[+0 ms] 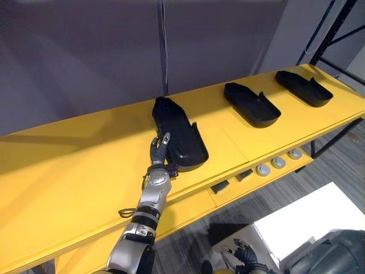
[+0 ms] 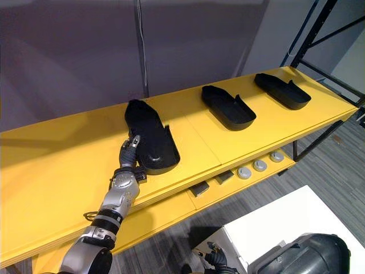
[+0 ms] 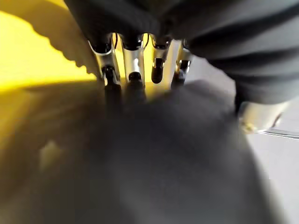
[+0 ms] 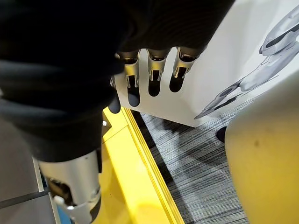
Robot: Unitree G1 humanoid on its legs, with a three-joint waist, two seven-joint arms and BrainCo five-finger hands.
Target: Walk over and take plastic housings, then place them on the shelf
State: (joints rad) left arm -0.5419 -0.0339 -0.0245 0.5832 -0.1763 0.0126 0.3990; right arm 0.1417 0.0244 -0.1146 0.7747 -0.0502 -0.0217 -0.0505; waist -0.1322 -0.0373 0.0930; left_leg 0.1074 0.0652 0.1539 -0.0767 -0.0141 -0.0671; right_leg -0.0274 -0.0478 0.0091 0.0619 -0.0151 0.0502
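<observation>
I see a grey wall point(image 1: 85, 57) at the back with a pale cable point(image 1: 163, 45) hanging down it. A black rack frame point(image 1: 336, 34) stands far right. Lower down, three round silver discs point(image 1: 278, 162) sit in a row, with two small black blocks point(image 1: 219, 186) beside them. A white box point(image 1: 319, 222) rests on grey carpet point(image 1: 342, 154).
</observation>
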